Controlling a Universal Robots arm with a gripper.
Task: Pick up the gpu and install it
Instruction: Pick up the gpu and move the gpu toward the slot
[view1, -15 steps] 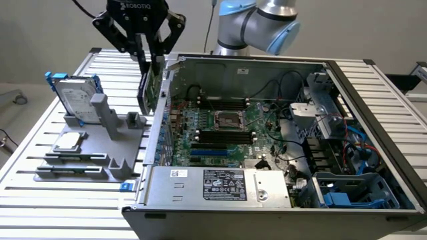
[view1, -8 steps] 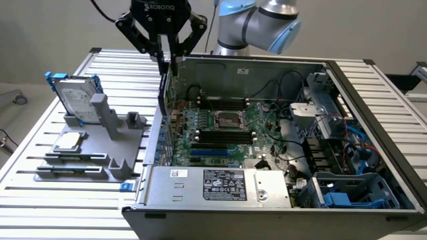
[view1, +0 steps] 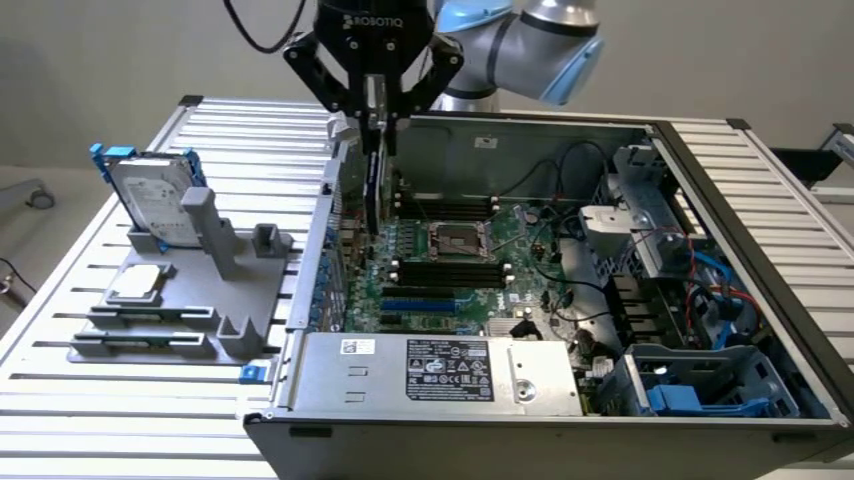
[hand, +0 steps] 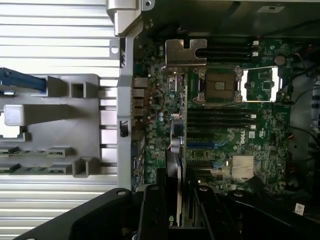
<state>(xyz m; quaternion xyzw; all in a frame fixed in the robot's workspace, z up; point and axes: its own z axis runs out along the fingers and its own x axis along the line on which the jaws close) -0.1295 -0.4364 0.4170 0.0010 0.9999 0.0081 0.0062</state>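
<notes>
Step in hand: carrying to install, pick-up already done. Off to the gripper's side, on the exterior view's left, one gray rack (view1: 214, 250) is standing on the slatted table (view1: 80, 420) and holding one silver hard drive (view1: 150, 195) upright. One gripper (view1: 378, 108) is clamping its fingers on one gpu (view1: 379, 170). The card is hanging edge-down straight below the gripper, over the rear-wall side of the one open computer case (view1: 534, 135), above the motherboard (view1: 514, 290) and not seated. Judging from this, seating is going to call for lining the card's bottom edge with a slot and its metal bracket with the case's rear wall, then a straight push down. Beyond the gripper, toward the exterior view's right: one processor socket (view1: 455, 240), two banks of black memory slots (view1: 447, 272), one power supply (view1: 441, 372).
</notes>
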